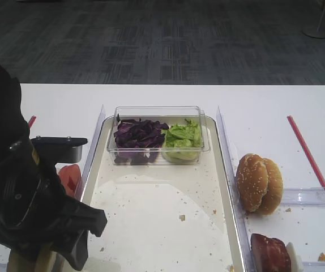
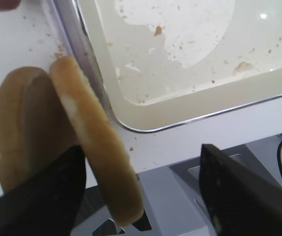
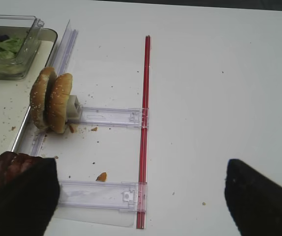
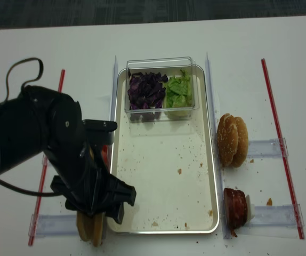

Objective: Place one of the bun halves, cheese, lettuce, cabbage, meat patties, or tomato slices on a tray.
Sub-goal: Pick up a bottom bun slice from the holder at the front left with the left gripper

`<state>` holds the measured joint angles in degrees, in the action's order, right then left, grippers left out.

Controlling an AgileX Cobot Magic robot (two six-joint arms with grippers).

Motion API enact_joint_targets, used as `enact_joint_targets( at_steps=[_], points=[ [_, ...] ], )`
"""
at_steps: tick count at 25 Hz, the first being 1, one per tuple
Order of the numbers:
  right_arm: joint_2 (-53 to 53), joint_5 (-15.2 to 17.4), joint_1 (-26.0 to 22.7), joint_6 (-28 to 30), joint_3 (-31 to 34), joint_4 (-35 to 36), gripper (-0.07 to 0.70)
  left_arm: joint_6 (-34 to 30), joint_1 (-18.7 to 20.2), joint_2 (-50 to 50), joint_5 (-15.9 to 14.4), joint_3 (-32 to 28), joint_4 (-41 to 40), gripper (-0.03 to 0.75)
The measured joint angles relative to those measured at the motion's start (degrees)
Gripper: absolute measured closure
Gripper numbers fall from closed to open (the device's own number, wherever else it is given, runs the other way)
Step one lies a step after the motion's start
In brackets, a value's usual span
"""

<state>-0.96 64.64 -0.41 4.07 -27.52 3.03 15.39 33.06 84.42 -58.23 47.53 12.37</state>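
Two plain bun halves stand on edge just left of the tray's (image 2: 195,110) near corner. My left gripper (image 2: 141,162) is open around the right-hand bun half (image 2: 94,142). One finger (image 2: 47,196) stands between the two halves and the other finger (image 2: 244,196) is well clear. My right gripper (image 3: 140,167) hangs open and empty over the table by the meat patties (image 3: 11,167). Cabbage (image 1: 137,136) and lettuce (image 1: 182,137) sit in a clear box. Tomato slices (image 1: 69,177) show beside my left arm. Cheese is out of view.
Sesame-seeded buns (image 1: 259,182) stand on edge in a clear rack right of the tray (image 1: 230,187). Red strips (image 1: 312,164) run along the table's sides. The tray floor (image 4: 163,176) holds only the clear box and crumbs. My left arm (image 4: 62,154) covers the table's left front.
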Motion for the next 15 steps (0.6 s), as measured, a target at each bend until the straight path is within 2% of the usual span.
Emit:
enact_joint_targets(
  at_steps=[15],
  points=[
    [0.0,0.0,0.0,0.0,0.0,0.0,-0.06,0.0,0.0,0.0,0.9,0.0,-3.5,0.365]
  ],
)
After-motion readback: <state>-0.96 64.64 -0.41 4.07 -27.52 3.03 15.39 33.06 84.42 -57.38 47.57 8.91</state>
